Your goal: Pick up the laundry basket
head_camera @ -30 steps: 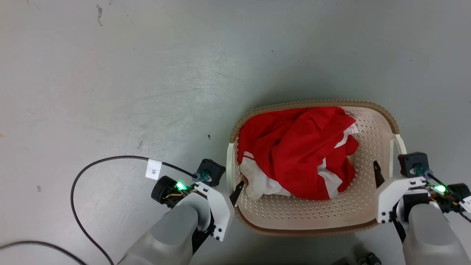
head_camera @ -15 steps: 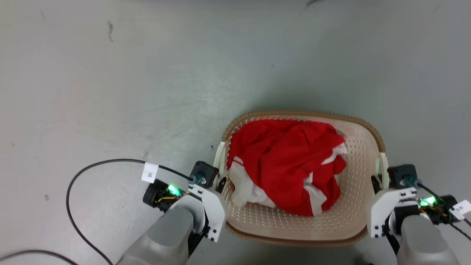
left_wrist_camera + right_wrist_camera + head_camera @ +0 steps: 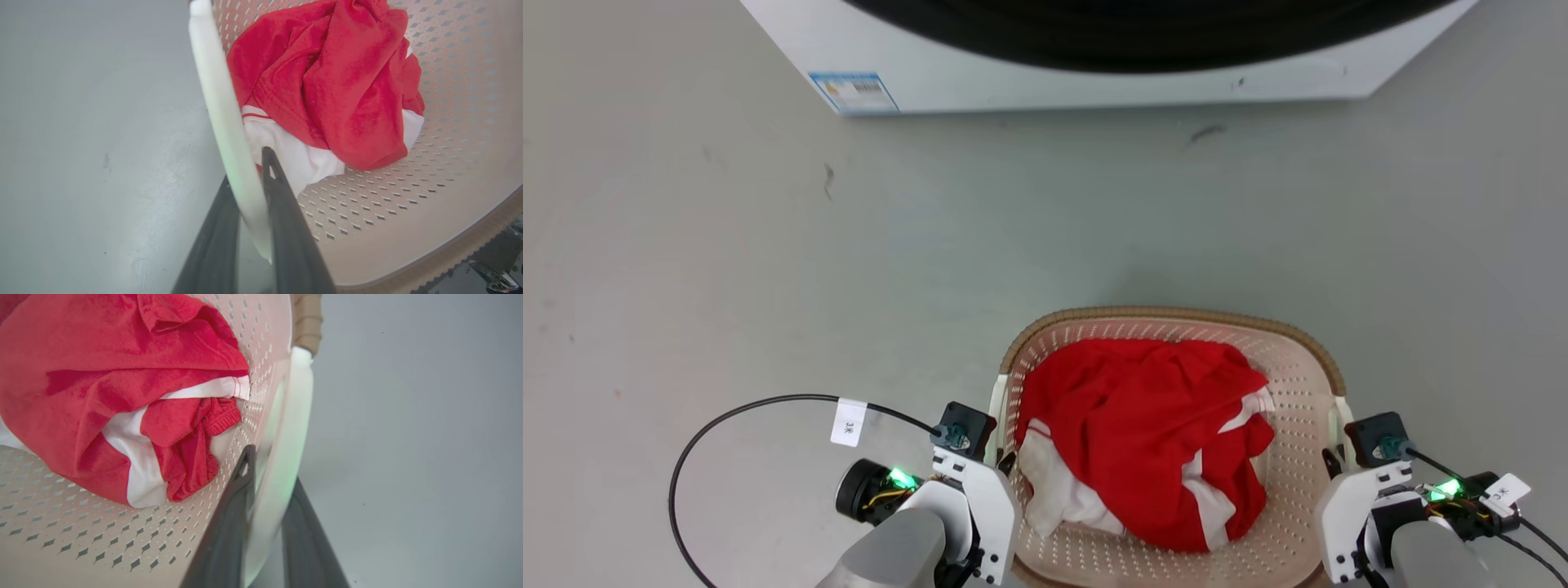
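Dark fingers of the left gripper [image 3: 247,167] were closed on the white left handle [image 3: 216,94], and the right gripper [image 3: 273,465] was clamped likewise on the right handle [image 3: 296,400]. The laundry basket [image 3: 1176,315] was seen at lower centre of the head view, a red-and-white garment [image 3: 1143,425] inside, a washing machine [image 3: 1094,73] along the top edge.

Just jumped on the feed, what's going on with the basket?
The robot has the basket by both side handles. The left gripper is closed on the left handle and the right gripper on the right handle, one finger inside the wall and one outside. A red and white garment lies in the basket. A washing machine stands ahead. Whether the basket is off the floor, I cannot tell.
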